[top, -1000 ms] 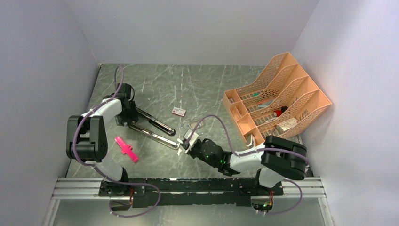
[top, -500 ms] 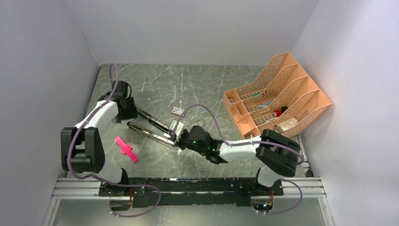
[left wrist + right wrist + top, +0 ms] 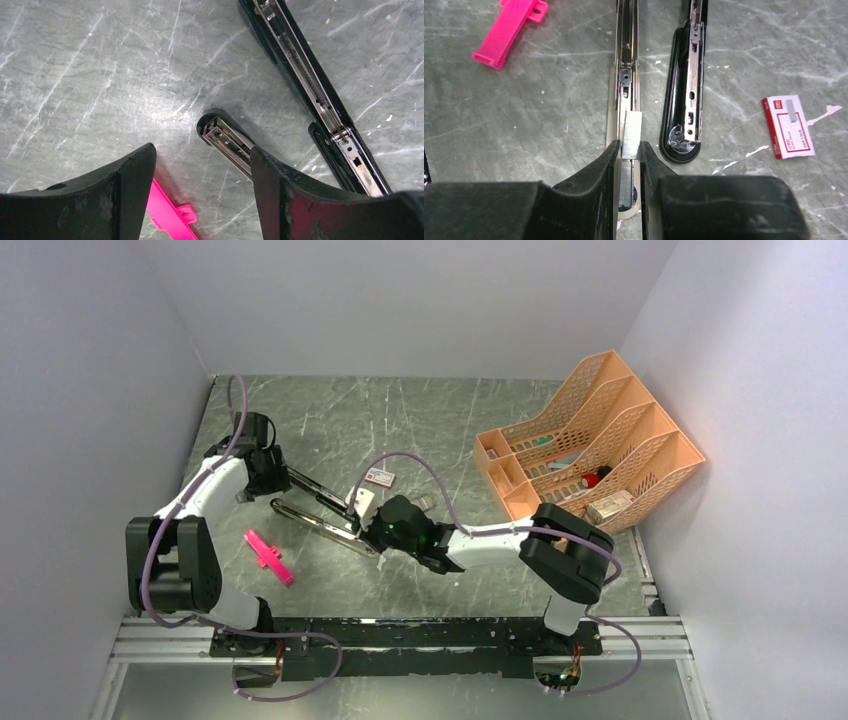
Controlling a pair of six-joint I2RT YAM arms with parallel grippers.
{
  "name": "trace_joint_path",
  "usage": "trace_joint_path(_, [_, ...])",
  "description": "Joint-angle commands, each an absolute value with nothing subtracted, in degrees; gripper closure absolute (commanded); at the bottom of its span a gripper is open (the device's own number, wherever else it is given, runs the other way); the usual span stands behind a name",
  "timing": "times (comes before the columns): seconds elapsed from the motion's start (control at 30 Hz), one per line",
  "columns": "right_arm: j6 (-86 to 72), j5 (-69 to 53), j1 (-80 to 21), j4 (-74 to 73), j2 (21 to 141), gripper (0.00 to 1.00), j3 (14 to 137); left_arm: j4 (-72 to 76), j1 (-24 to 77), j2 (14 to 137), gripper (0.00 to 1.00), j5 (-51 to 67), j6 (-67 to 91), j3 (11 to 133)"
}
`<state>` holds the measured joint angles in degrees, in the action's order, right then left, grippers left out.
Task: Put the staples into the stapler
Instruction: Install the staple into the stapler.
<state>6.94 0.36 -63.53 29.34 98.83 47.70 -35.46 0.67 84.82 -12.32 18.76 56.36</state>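
Spread wide open on the grey marbled counter point(image 3: 450, 420): two desk staplers, one glossy black and one with a pale base, lying side by side. Pinched between the nearly closed jaws of the right claw point(image 3: 629, 150): a thin silvery staple strip point(image 3: 631, 131), lined up lengthwise over the front end of the pale-based one's rail. Seated in the channel or merely above it: cannot tell. Left claw point(image 3: 201, 152) with jaws wide apart and nothing in them, poised above the end of that stapler away from the right claw. Near the black stapler but apart from it, a small flat box with a red-and-white label point(image 3: 788, 127). On the counter beside the left arm, a pink plastic cross-shaped piece point(image 3: 268, 556). Far right, an orange plastic file rack point(image 3: 590, 440).
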Motion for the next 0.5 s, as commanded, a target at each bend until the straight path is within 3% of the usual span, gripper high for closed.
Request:
trace_joint_path(0.0, [5.98, -0.11, -63.32, 27.40, 100.68, 0.99, 49.69, -36.47, 0.00, 84.22, 0.27, -12.10, 19.11, 58.23])
trace_joint_path(0.47, [6.25, 0.00, -62.78, 21.01, 103.23, 0.99, 54.75, -37.42, -0.09, 86.18, 0.30, -9.50, 18.36, 59.72])
